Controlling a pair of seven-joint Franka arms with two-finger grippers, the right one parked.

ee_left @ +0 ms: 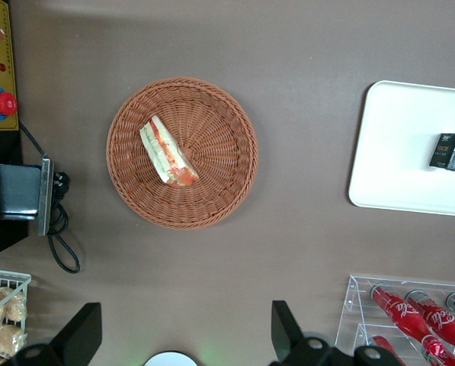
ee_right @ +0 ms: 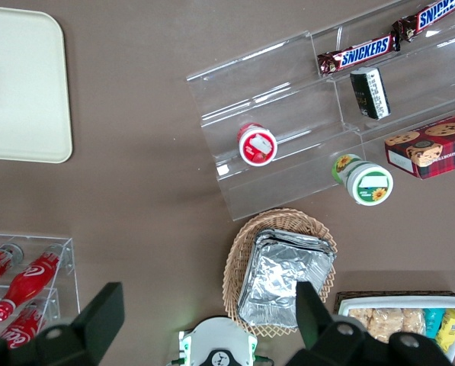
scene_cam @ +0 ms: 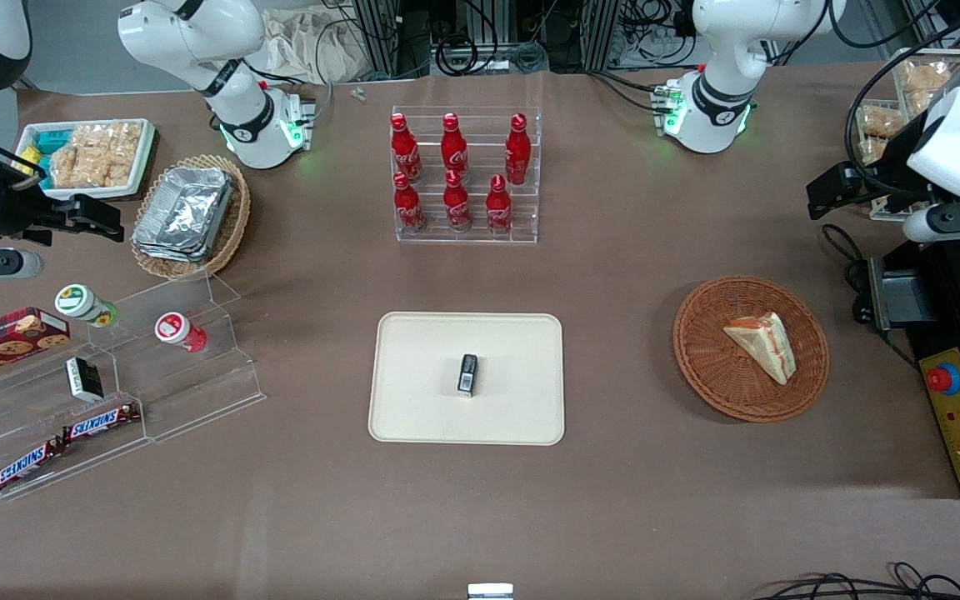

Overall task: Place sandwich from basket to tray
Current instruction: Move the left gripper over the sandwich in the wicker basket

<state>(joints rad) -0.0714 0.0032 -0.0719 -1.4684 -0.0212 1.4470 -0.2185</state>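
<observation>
Our left arm's gripper (ee_left: pixel 183 334) hangs in the air with its two dark fingers (ee_left: pixel 81 329) spread wide, holding nothing and touching nothing; in the front view we find it (scene_cam: pixel 817 200) raised at the working arm's end of the table, farther from the camera than the basket and well apart from it.

Nearest the front camera among the task's things lies the flat cream-coloured rectangular tray with rounded corners (scene_cam: pixel 422 350), at the middle of the table. On it we see a small black box with a white label (scene_cam: pixel 467 373), lying near its centre. The wrist camera shows the same tray (ee_left: pixel 398 152) and box (ee_left: pixel 449 151).

Beside the tray, toward the working arm's end, sits the round, shallow, reddish-brown woven wicker basket (scene_cam: pixel 701 350). The triangular wedge of pale white bread, the sandwich (scene_cam: pixel 762 342), lies inside it, toward the rim nearer the arm's end. In the wrist view we see the sandwich (ee_left: pixel 168 151) with its red and green filling along the cut edge, resting on the basket's (ee_left: pixel 219 145) woven floor.

Farther from the camera than the tray stands a clear acrylic tiered rack (scene_cam: pixel 467 233) holding six red cola bottles (scene_cam: pixel 456 200) in two rows.

At the working arm's end we also see a black and yellow control box with a red button (scene_cam: pixel 955 408).
</observation>
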